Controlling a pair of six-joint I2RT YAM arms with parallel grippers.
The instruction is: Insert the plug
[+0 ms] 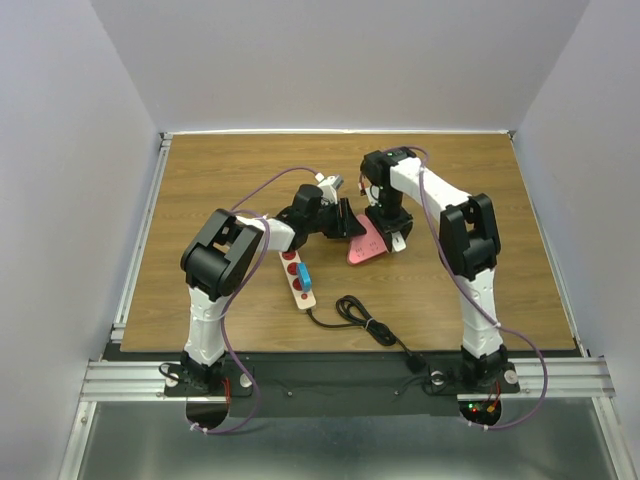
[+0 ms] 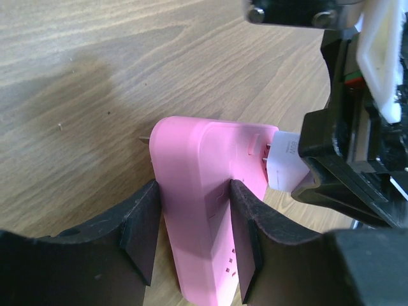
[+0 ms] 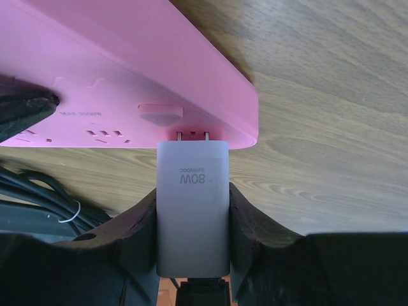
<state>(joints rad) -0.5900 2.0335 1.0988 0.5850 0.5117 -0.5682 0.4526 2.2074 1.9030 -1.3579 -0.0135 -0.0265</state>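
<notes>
My gripper (image 3: 192,194) is clamped on the sides of a light grey plug (image 3: 192,217) marked 80W, the print reading upside down from here, with both fingers (image 3: 143,220) flat against its body. Its two prongs (image 3: 192,136) are lined up at a socket near the end of the pink power strip (image 3: 127,76) and only partly in, bare metal showing between plug face and strip. A black pad (image 3: 19,108) presses on the strip at far left, black cables (image 3: 38,191) with a white tie lie lower left, wood-grain counter (image 3: 319,95) to the right.
</notes>
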